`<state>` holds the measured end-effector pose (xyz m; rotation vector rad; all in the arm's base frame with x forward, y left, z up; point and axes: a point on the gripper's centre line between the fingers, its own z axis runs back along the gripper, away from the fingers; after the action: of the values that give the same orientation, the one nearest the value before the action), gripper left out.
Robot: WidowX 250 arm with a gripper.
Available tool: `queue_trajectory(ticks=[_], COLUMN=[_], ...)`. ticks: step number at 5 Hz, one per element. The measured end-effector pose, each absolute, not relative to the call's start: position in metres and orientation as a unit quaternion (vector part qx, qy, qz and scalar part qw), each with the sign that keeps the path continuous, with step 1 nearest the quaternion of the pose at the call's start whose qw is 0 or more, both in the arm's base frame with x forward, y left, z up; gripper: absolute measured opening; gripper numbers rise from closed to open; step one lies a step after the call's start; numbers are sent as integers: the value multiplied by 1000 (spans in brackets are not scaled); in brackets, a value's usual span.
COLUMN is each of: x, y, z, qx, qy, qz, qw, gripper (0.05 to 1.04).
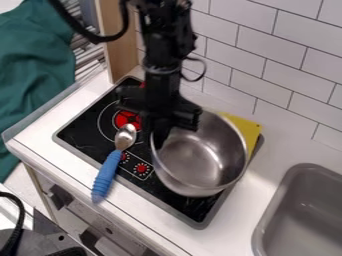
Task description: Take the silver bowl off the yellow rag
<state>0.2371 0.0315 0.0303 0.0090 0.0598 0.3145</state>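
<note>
The black gripper hangs down at the upper left rim of the silver bowl, overlapping that part of the rim. Whether it holds the rim cannot be made out. The bowl stands over the right half of the black stove, its inside facing up. Behind the bowl's upper right side, part of the yellow rag shows; the bowl hides the rest, so how much of it lies underneath is unclear.
A spoon with a blue handle lies across the stove's front left edge. At the lower right is a grey sink. A tiled wall rises behind, and a green cloth hangs at the left.
</note>
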Motion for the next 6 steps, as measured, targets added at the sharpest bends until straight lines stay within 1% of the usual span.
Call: queue_trajectory(ticks=[1,2,3,4,5,6], x=[235,228,231,235,236,242], y=[36,39,39,40,40,41], z=[27,8,-6,-11,-15,-14], qx=[-4,-25,-34,-37,-38,-37], qy=[34,74,111,125,130,128], qz=[149,141,131,120,122,127], qw=[988,987,985,984,983,983], gripper=[55,55,55,55,78,228])
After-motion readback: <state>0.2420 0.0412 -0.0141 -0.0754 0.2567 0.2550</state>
